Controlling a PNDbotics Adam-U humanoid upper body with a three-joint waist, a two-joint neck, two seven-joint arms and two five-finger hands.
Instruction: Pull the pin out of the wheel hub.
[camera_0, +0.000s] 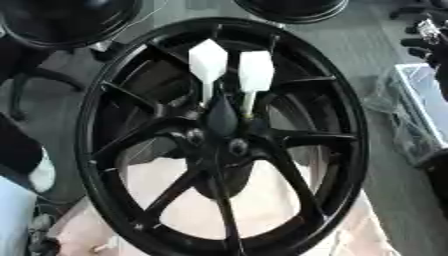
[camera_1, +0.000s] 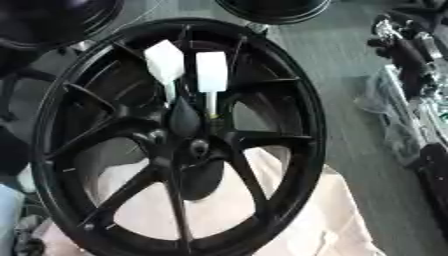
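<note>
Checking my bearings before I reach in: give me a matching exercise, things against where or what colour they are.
1. wheel hub
2. pins
3. right hand
4. surface under the wheel

A. white, side by side near the hub's centre
B. pale, seen between the lower spokes
C. black, fills most of the view
D. upper right edge, apart from the wheel

Pairs: 1-C, 2-A, 3-D, 4-B

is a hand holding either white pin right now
No, both white pins stand in the wheel hub with nothing touching them; no hand is near.
</note>
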